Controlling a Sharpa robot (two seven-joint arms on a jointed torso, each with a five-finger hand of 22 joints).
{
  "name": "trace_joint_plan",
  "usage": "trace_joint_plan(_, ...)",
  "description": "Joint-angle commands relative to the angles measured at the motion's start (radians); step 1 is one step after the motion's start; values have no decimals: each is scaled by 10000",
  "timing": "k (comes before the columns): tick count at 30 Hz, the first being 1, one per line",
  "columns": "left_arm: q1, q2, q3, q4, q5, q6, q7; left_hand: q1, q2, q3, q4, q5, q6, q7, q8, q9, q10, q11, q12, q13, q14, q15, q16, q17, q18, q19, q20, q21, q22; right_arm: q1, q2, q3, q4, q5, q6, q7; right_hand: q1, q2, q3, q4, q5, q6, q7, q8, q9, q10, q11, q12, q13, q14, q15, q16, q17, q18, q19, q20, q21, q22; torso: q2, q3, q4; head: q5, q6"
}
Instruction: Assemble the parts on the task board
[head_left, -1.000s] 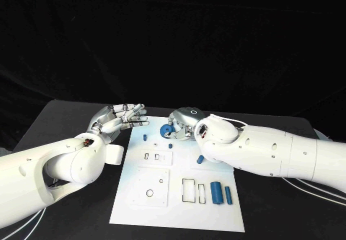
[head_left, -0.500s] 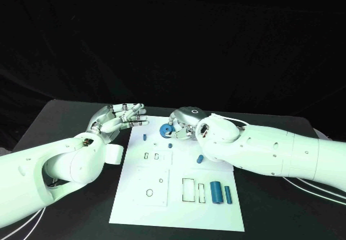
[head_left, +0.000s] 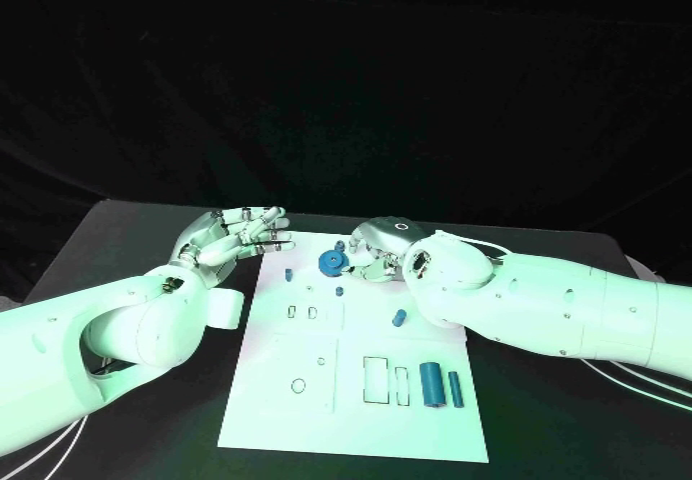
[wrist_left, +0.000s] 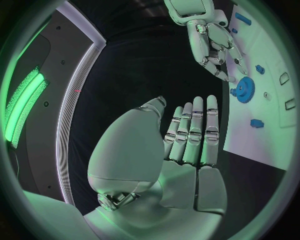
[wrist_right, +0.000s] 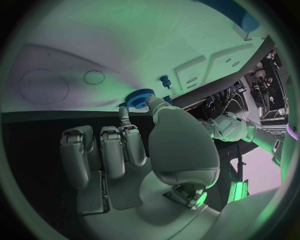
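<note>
Gear (head_left: 330, 263), blue, sits near far end of board (head_left: 310, 410), which lies mid counter (head_left: 130, 230). Right hand (head_left: 378, 246) reaches in from right over far board edge, palm down, fingertips (wrist_right: 152, 103) at the gear; right wrist view shows thumb tip touching its rim, other fingers curled short of it. Whether it actually grips the gear, cannot tell. Left hand (head_left: 231, 238) hovers just off board's far left corner, palm up, fingers straight and close together, holding nothing. Two blue cylinders (head_left: 441, 384) lie near board's right near side, small blue peg (head_left: 400, 318) between them and gear.
</note>
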Motion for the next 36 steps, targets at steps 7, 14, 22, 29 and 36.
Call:
trace_joint_plan(7,26,-35,8,8,8,113,85,25,10,62,-4,-47,-30,74,-76,-17,27,74,-52,-4,11,63,-44,21,67,78,-5,-42,-16,52,-1190,89,985,159,-1314,401,105,35,21,-41,168,213,-73,-3,11,156,-99,56,1576,1018,-36,26,2445,-144,1046,1,45,2631,-29,8,-29,-22,55)
trace_joint_plan(14,25,31,6,-95,5,213,110,44,-33,70,-19,-53,-35,69,-86,-20,29,74,-70,-4,8,65,-57,32,66,79,-4,-50,-25,180,-2699,127,1292,2526,-1457,2443,1204,-200,465,-355,1,408,-109,-85,-17,12,-144,-110,1417,997,-109,1,2357,-144,1046,-74,45,2631,-90,43,-89,-132,92)
trace_joint_plan(22,22,135,2,-262,-24,361,132,128,-161,103,-73,-67,5,47,-86,-17,89,58,-102,5,-1,62,-100,71,65,83,-2,-77,-53,47,-3777,119,819,4250,-823,4073,1866,-515,648,-716,84,319,-165,-267,-86,-9,-198,-129,1409,1024,-130,32,2477,-144,1046,-101,45,2631,-159,157,-202,-271,44)
trace_joint_plan(29,17,186,-6,-334,-29,428,129,152,-187,135,-74,-70,62,35,-68,-7,167,41,-97,14,8,52,-117,96,66,94,-3,-86,-66,-240,-3989,107,345,4575,-595,4581,2095,-616,729,-861,187,231,-149,-371,-121,-53,-191,-170,1372,1027,-131,35,2488,-144,1046,-108,45,2631,-191,213,-188,-354,-17)
trace_joint_plan(36,13,200,-13,-368,-30,444,118,152,-187,135,-74,-70,62,35,-68,-7,167,41,-97,14,8,52,-117,96,66,94,-3,-86,-66,-512,-3862,103,33,4646,-570,4559,2133,-651,768,-882,332,110,-90,-475,-153,-101,-145,-214,1331,1027,-95,35,2490,-144,1046,-89,45,2631,-184,221,-168,-331,-55)
